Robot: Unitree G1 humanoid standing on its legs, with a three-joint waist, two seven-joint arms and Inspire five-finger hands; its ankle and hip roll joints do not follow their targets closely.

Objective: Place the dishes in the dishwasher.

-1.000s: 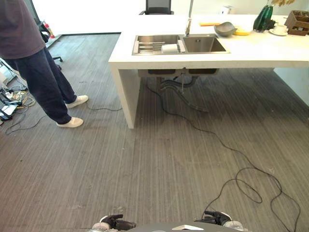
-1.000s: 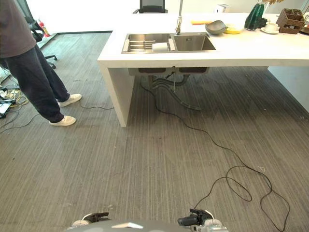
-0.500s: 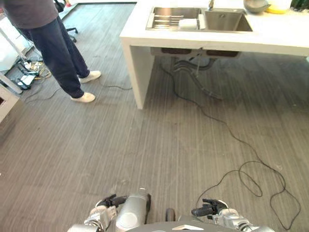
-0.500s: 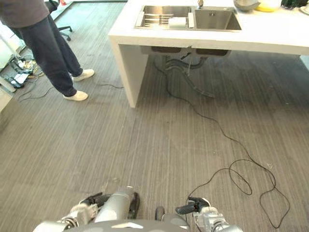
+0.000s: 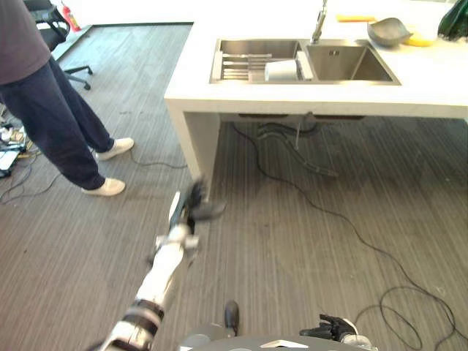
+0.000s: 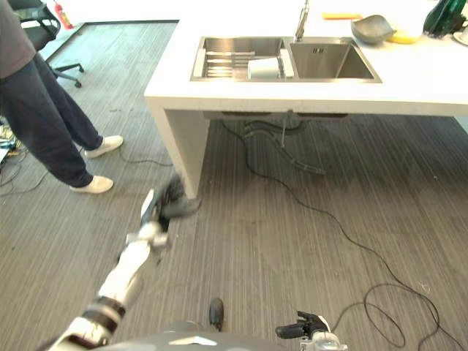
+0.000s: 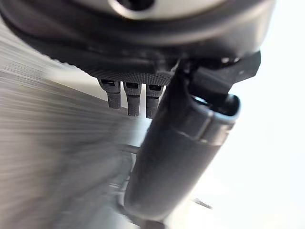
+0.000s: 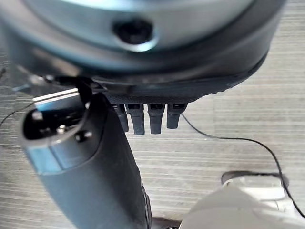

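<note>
Standing well back from the counter [image 5: 439, 80]; task barely begun, judging by layout. Dishes not yet touched: white cup [image 5: 281, 70] lies in the sink [image 5: 241, 51] by the rack bars, grey bowl [image 5: 389, 31] sits on the counter top w/ a yellow item just beside it. No dishwasher seen in either eye view, so its location is unknown.

Left hand [image 5: 191, 208] raised out front over the floor, near the counter's leg, holding nothing; fingers [image 7: 127, 100] read roughly straight, thumb out, i.e. relaxed. Right hand [image 6: 303, 327] low at view's bottom edge, also empty; fingers [image 8: 150, 117] look relaxed.

Person [image 5: 51, 95] stands at left, well apart from the counter.

Left to do, approx. everything: approach sink, pick up dishes, find and load dishwasher.
</note>
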